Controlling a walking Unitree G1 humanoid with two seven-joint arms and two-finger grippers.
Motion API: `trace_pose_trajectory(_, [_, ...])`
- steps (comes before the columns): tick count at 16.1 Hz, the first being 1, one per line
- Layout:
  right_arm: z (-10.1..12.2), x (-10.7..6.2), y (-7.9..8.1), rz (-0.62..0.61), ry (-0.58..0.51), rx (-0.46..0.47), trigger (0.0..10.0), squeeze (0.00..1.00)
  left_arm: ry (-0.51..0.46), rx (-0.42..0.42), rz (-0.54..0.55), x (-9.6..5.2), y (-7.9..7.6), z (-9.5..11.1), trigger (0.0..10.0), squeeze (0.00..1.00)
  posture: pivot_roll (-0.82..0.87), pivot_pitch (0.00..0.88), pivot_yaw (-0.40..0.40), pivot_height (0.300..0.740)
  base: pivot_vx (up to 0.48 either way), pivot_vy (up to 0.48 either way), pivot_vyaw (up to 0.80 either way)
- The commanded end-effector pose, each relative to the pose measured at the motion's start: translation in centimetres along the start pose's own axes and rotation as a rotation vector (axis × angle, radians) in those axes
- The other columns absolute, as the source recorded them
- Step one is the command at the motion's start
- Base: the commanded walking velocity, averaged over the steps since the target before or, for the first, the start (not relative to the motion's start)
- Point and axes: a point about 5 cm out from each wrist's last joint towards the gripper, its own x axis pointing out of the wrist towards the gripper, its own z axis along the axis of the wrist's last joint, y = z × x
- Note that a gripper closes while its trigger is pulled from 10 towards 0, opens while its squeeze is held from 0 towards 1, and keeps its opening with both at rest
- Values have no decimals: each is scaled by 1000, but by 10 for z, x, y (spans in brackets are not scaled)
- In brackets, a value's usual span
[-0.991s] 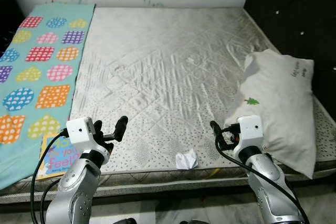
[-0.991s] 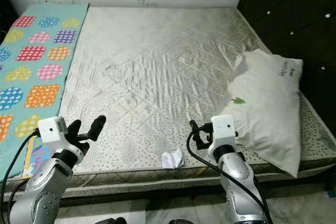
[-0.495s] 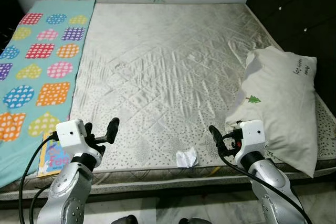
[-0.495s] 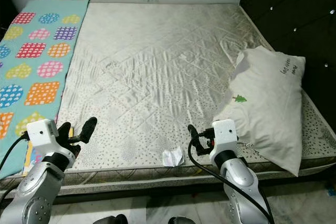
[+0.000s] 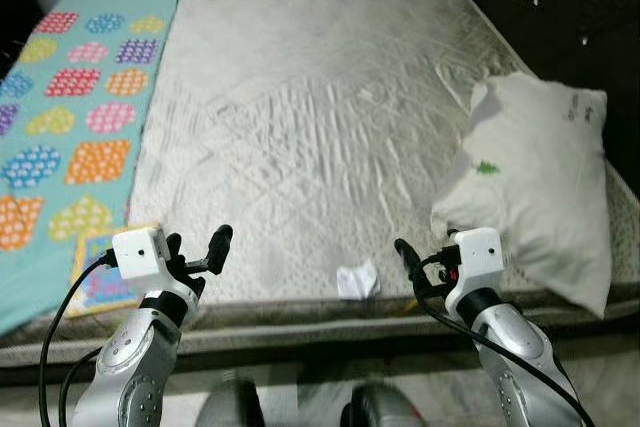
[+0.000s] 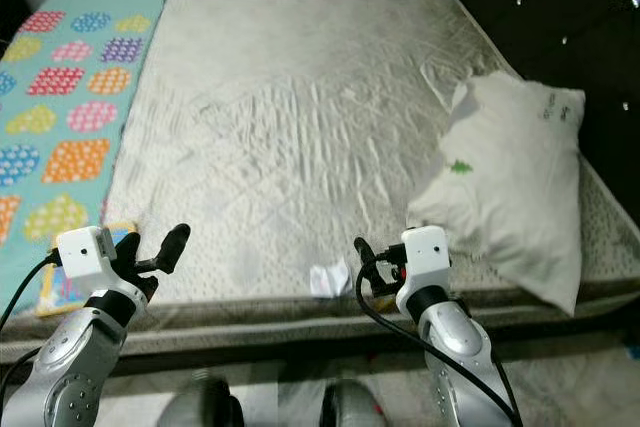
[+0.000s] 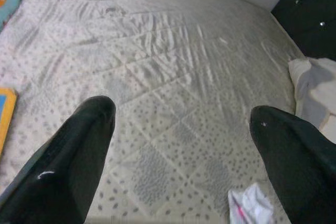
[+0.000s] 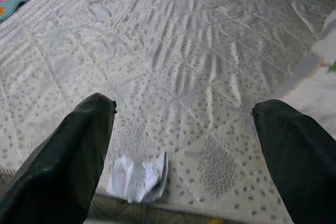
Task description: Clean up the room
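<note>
Crumpled paper scrap (image 5: 356,280), white w/ a bit of pink print, lies at the near edge of the mattress (image 5: 300,127), roughly midway btwn the two grippers, a little closer to the right one. Looks v. light, soft, already creased: no weight to speak of, prob. crushes flat under any squeeze, could slide on the smooth quilted cover if nudged. Best hold likely the raised bunched middle, pinching from above, not the flat corners.

Right gripper (image 8: 181,124) hovers just short of the scrap, fingers spread wide apart, nothing held. Left gripper (image 7: 184,124) also spread wide, empty, over the mattress near the edge.

Further out: kids' book (image 5: 95,277) at near left corner on a patterned teal mat (image 5: 70,117); white pillow (image 5: 540,187) on the right side.
</note>
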Motion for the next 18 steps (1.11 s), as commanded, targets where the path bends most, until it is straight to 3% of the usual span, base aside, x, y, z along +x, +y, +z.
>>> trace_pose_trajectory(1, [0,-2,0,5,8,-1,10000,0,13,12,0,-2,0,-1,10000,0,-124,162,-32,625,0,0,0])
trace_pose_trajectory(18, [3,4,1,26,13,-12,10000,0,-21,-8,-3,1,-2,4,10000,0,-127,189,-44,625,14,0,0])
